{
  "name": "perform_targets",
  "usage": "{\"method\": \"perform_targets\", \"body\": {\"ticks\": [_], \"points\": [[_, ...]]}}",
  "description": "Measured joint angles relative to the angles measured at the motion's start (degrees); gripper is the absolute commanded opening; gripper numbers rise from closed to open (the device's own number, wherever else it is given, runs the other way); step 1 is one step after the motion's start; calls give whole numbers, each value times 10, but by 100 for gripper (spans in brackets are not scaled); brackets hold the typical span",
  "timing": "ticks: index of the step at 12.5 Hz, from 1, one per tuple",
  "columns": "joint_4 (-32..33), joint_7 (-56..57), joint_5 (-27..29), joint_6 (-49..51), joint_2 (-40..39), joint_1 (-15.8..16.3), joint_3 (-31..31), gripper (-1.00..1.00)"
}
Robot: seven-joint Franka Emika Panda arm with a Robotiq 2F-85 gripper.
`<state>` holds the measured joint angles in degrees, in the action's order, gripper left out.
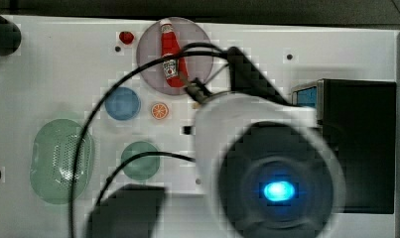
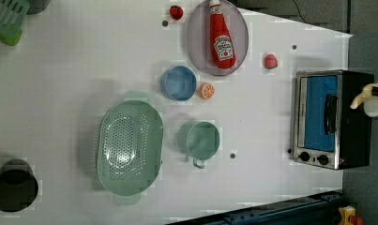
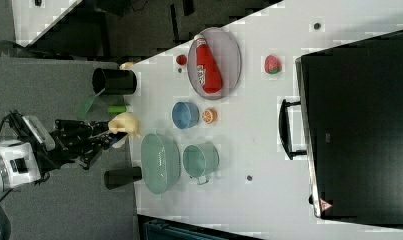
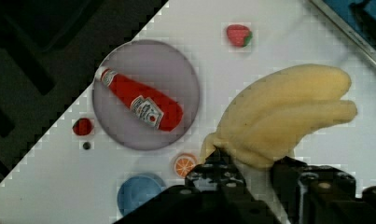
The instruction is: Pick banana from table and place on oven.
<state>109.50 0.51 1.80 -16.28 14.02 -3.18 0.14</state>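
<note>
The claw (image 4: 251, 170) is squeezed tight on the banana (image 4: 283, 119), holding it up in the air above the table (image 4: 279, 56). In the right view the arm (image 3: 19, 160) reaches across from the right view's left, with the banana (image 3: 124, 123) at its tip. In the wrist view the banana's long side sticks straight out from the fingers (image 4: 213, 175), toward the oven (image 4: 358, 23).

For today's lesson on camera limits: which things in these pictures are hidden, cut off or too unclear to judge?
- Top view: the arm's blurred body covers the banana and part of the oven.
- Left view: the picture's right edge cuts the banana, so the gripper's hold is unseen.
- Right view: the gripper is small and dark against grey floor.
- Wrist view: the banana hides the fingers' tips; the oven is cut at the corner.
</note>
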Motion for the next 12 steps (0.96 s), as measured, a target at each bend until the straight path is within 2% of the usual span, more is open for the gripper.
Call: {"method": "perform_targets", "body": {"ticks": [2,4,8,11,12], "points": [[-4,14,-6,28,-18,-14,-46,-53],[-15,62,-21,35,-71,-21,-121,-53],[-17,208,-39,-42,-199,-64,-244,-53],[-21,285,-40,-71,-268,-87,-282,-53],[-25,301,-43,-76,-284,-86,-289,-44]]}}
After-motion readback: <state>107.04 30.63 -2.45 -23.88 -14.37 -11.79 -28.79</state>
